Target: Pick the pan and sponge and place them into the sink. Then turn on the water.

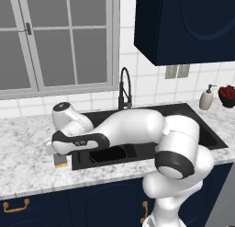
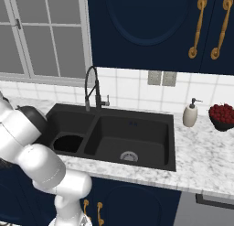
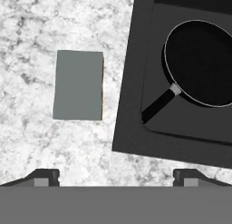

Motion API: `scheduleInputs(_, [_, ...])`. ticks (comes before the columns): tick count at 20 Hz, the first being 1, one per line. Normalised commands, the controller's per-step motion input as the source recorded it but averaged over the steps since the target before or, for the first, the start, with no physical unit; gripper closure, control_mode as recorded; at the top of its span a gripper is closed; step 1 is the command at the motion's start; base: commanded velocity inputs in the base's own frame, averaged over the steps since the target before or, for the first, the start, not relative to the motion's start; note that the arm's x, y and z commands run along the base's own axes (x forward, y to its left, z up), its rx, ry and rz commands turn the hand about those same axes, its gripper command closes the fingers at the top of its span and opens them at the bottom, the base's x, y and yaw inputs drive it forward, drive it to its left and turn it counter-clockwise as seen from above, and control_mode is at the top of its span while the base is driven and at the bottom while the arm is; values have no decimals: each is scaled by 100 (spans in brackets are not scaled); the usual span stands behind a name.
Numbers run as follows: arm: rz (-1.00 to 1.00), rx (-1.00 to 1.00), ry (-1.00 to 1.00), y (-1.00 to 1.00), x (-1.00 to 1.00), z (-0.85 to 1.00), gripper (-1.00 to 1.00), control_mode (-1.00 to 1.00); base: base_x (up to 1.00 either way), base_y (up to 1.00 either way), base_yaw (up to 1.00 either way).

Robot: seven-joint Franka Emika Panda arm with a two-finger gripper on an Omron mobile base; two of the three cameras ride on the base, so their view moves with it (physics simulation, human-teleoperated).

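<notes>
The grey-blue sponge [image 3: 78, 85] lies flat on the marble counter, left of the sink [image 3: 131, 82] in the hand view. My gripper [image 3: 115, 177] hangs open above the counter, its two fingertips [image 3: 43, 177] spread wide, and the sponge lies ahead of them, nearer the left tip. Nothing is between the fingers. The black pan [image 3: 201, 62] lies in the sink's left basin, its handle [image 3: 158, 105] pointing toward the basin's corner. In the left base view the hand hovers right over the sponge [image 1: 60, 161], beside the pan [image 1: 108, 153]. No water shows at the faucet [image 1: 125, 88].
The right basin [image 2: 137, 129] has a silver drain [image 2: 129, 156]. A beige soap dispenser [image 2: 189, 114] and a dark bowl of red fruit [image 2: 222, 116] stand on the counter right of the sink. Dark cabinets hang above, and a window is behind the counter.
</notes>
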Motion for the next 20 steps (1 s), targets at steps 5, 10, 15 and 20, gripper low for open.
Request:
scheduleInputs(5, [0,0,0,3,12,-26,-100,-100,0,0,0])
scheduleInputs(10, [0,0,0,12,15,-19,-100,-100,0,0,0])
scheduleInputs(15, [0,2,1,18,8,-1,-100,-100,0,0,0])
scheduleInputs(20, [0,0,1,17,17,-1,-100,-100,0,0,0])
